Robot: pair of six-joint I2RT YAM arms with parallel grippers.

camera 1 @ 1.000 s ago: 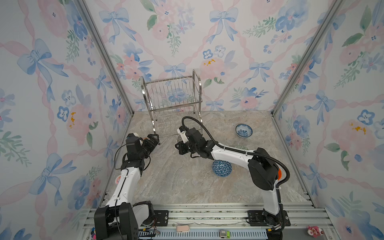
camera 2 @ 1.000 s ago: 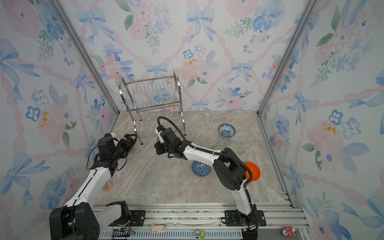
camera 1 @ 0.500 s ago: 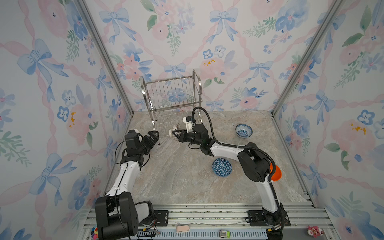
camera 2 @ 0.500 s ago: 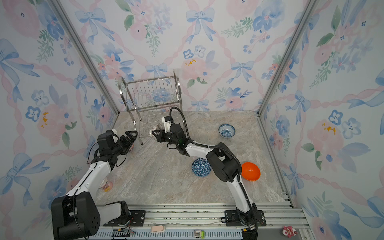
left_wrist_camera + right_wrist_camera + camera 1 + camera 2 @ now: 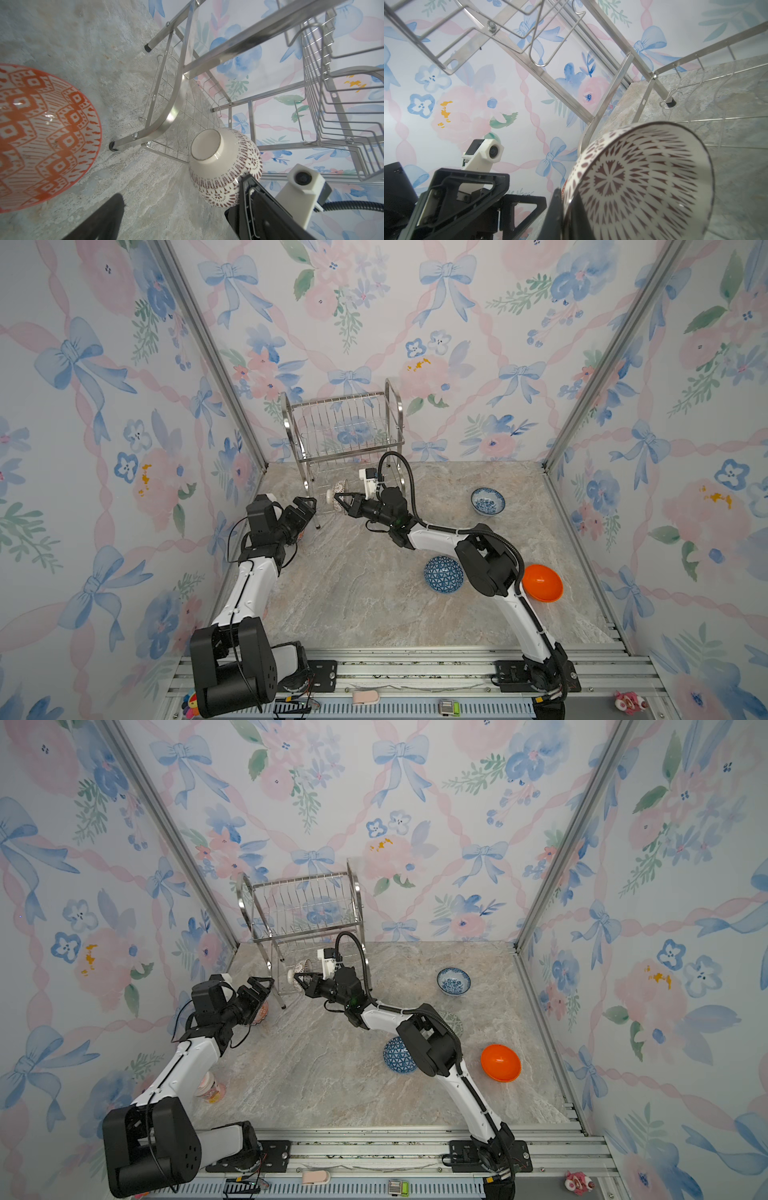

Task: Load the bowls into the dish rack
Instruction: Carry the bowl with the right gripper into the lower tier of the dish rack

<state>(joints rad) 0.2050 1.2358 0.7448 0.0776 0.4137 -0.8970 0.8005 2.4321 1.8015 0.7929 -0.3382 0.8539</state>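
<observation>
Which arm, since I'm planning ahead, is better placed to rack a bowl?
Right. The right end effector is shut on the white patterned bowl, held sideways by the lower tier of the dish rack; the left end effector is open, holding nothing.

The dish rack (image 5: 345,423), upper centre in both top views, is bright polished steel wire and tube. The desk (image 5: 353,614) looks like matt, veined stone. The lattice bowl (image 5: 225,166) is glazed ceramic; the orange bowl (image 5: 542,583) is glossy, smooth.
</observation>
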